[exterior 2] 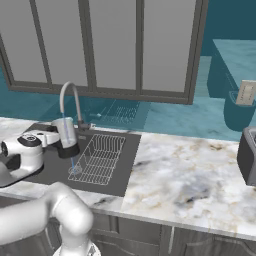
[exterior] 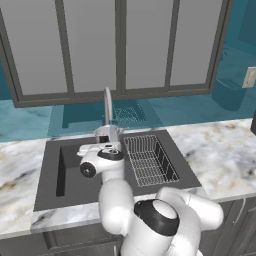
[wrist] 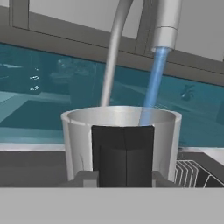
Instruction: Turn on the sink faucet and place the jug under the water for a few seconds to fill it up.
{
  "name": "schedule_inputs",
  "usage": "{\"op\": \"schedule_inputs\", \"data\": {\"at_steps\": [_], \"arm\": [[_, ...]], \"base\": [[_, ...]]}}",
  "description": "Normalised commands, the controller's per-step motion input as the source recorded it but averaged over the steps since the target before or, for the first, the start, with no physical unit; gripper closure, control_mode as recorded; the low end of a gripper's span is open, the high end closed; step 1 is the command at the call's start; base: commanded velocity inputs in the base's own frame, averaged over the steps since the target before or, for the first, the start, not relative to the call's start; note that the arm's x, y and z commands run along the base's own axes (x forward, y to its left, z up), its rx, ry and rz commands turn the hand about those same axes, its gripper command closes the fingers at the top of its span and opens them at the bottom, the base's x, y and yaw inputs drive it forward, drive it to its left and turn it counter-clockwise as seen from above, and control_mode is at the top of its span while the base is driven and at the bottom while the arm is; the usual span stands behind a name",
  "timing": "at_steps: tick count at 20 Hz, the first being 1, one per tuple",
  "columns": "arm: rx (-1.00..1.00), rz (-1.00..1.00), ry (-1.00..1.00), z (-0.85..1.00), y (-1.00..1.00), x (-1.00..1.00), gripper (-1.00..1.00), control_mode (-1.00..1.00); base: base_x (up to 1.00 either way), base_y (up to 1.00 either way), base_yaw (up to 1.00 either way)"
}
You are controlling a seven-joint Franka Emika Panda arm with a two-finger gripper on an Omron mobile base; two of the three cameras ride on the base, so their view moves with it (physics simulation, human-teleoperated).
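Note:
The silver gooseneck sink faucet arches over the dark grey sink. Its spout end pours a thin light-blue stream of water into the open top of the jug. The clear jug stands upright in the air right under the spout, above the basin. My gripper is shut on it from the near side, on its black handle. A short piece of the stream also shows below the jug's black base.
A wire rack fills the sink's right half. Marble counter runs around the basin, with a dark appliance at its far right. A large window stands behind the faucet.

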Motion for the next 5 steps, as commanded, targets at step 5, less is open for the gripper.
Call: {"op": "schedule_inputs", "data": {"at_steps": [5], "arm": [[-0.01, 0.0, 0.0, -0.08, 0.08, 0.17, 1.0, -1.0]], "base": [[0.0, 0.0, 0.0]]}}
